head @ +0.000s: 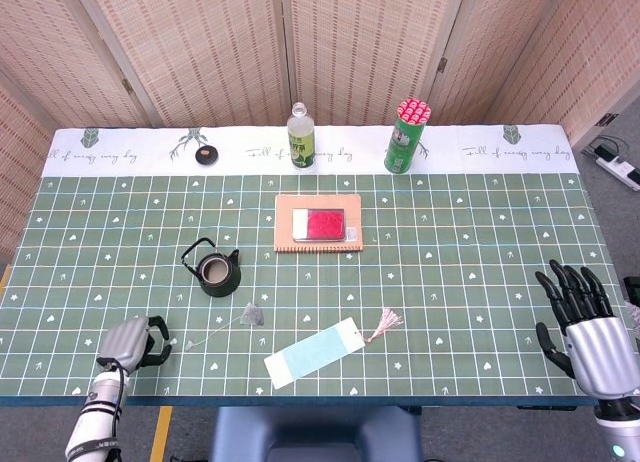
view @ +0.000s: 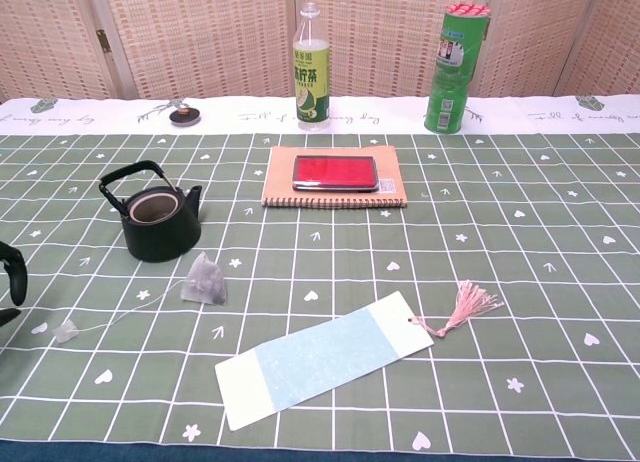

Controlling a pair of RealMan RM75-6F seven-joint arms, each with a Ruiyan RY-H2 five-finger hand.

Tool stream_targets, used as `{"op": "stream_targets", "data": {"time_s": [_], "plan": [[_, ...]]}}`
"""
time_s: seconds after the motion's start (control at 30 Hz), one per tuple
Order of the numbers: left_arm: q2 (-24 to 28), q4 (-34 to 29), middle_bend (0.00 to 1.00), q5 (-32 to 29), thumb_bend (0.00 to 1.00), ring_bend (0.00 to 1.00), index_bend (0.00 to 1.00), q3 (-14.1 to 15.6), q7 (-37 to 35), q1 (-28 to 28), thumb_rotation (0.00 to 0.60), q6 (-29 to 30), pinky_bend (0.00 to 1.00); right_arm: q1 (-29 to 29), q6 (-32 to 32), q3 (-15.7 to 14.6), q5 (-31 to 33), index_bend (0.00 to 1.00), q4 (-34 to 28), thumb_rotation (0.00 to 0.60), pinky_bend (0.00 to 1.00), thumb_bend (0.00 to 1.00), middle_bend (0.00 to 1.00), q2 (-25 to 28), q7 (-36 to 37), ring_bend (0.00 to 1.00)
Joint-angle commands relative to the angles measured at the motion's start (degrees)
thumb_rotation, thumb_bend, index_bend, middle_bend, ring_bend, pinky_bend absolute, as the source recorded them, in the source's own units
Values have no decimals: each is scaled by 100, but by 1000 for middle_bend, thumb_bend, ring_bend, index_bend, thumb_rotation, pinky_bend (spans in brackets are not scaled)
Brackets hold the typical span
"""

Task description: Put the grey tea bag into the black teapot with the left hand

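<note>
Left hand (head: 133, 342) low at the near-left tabletop (head: 470, 242) edge, fingers (head: 157, 332) curled inward with nothing visibly in them, though how tightly cannot be told; only dark fingertips showing at the left border of the chest view. Right hand (head: 582, 322) far off at the opposite near corner, fingers spread, holding nothing. Grey tea bag (view: 205, 279) lying on the cloth to the right of the left fingers and a little beyond them, its thin string (view: 130, 310) trailing back to a small tag (view: 66, 330) just beside the fingertips; black teapot (view: 154, 220) lidless, beyond the fingers, with the bag just in front of it but apart. Likely trouble: pinching only the tag or string, leaving the bag swinging and hard to steer into the narrow mouth; catching the upright handle (view: 133, 173) on the approach and tipping or shoving the pot; pressing flat on the light bag and dragging it across the cloth rather than lifting it; letting the string drape outside the rim. Green cloth with a white grid, hearts and flowers, a white lettered band along the far edge. Woven folding screens behind; a power strip on the floor at far right.
</note>
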Motion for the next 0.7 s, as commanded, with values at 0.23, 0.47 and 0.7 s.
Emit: {"op": "stream_targets", "data": {"time_s": [0.23,0.47,0.7], "plan": [[-264,-18,1000,-164,380,1000,465,153,288,-199,471,113,1000,-24,75,-14,-55,0,-7,600,0,509,0,51,100,0],[-388,104,1000,-226,356,1000,432,207,445,-337,444,185,1000,-42,122,-34,-104,0,-18,600,0,509,0,92,168,0],[-448,203,1000,-140,329,1000,421,303,373,-380,424,155,1000,-38,103,-43,-114,0,-28,600,0,509,0,93,168,0]]}}
